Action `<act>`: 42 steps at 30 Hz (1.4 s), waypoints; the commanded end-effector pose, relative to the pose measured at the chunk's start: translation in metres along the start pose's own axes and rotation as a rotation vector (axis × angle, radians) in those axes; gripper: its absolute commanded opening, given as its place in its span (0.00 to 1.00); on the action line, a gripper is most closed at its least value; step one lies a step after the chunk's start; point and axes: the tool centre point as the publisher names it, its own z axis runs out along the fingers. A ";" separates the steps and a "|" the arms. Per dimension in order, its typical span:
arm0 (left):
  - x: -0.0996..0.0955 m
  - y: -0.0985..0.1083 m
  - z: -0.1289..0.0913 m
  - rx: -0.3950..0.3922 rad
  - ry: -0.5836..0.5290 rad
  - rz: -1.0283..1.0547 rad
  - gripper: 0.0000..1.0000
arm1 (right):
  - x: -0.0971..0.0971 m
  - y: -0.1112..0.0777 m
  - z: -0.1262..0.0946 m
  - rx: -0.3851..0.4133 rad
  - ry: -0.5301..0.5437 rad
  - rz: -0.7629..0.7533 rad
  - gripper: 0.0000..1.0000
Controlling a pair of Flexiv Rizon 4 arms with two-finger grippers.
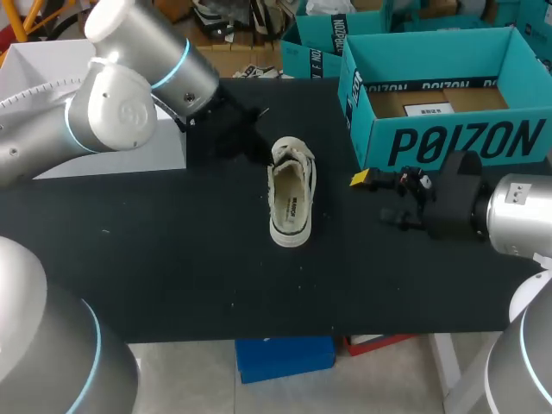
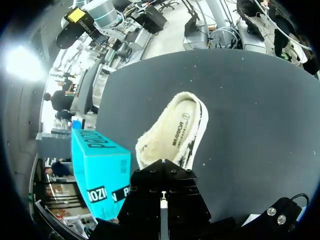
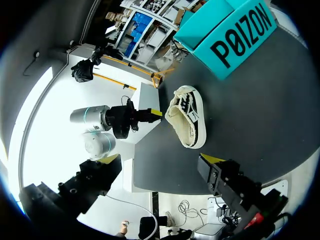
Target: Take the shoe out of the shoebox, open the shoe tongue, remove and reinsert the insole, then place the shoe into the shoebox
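Shoe [image 1: 291, 198] sits sole-down mid-table [image 1: 172, 259], outside the box [image 1: 448, 138] — toe end touching or just beside the left gripper [image 1: 257, 153], whose grip I cannot tell. Right gripper [image 1: 373, 198] hangs before the box — spread wide, holding nothing

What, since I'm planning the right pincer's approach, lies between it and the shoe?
Nothing: the head view shows only bare black table between the right pincer and the shoe.

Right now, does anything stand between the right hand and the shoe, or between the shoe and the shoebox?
Nothing visible does. Only bare table lies between the right hand and the shoe, and between the shoe and the shoebox. The left hand is at the shoe's toe end, off both paths.
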 end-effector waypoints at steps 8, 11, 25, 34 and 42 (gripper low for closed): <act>-0.004 0.013 0.025 0.002 0.059 -0.010 0.00 | 0.000 0.000 -0.001 0.001 0.000 0.000 1.00; -0.003 0.014 0.028 -0.003 0.074 -0.008 0.00 | 0.000 0.000 -0.001 0.001 0.000 0.000 1.00; 0.003 -0.004 0.035 0.044 0.123 0.018 0.00 | 0.000 0.000 -0.001 0.001 0.000 0.000 1.00; 0.011 0.005 -0.001 0.042 0.098 -0.005 0.00 | 0.000 0.000 -0.001 0.001 0.000 0.000 1.00; -0.003 0.020 0.012 0.046 0.076 -0.006 0.00 | 0.000 0.000 -0.001 0.001 0.000 0.000 1.00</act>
